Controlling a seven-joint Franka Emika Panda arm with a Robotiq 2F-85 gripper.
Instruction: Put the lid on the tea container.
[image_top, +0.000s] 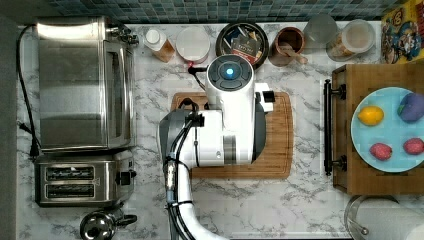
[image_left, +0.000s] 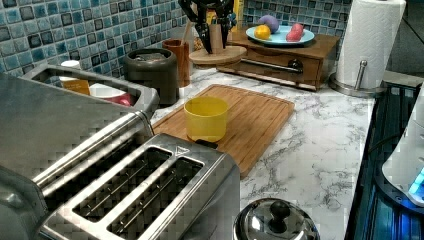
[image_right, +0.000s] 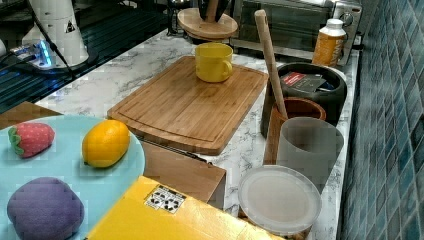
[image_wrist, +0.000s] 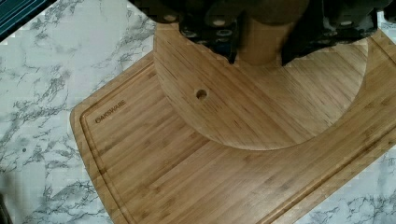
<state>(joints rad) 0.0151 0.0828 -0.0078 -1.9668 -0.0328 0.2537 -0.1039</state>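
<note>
Carry step: gripper (image_left: 209, 27) fingers pinching the knob of the wooden lid (image_left: 216, 55), the disc hanging below them, over the cutting board (image_wrist: 187, 177). Tea container (image_left: 151, 71) sits open, beyond the fingers by the wall; next shift across, centre, lower

White marble countertop (image_top: 305, 200) bears a bamboo cutting board (image_top: 280, 150) centrally; behind the board, tea container (image_top: 242, 42); toaster (image_top: 82, 182) and wooden tray (image_top: 372, 182) flank the board
</note>
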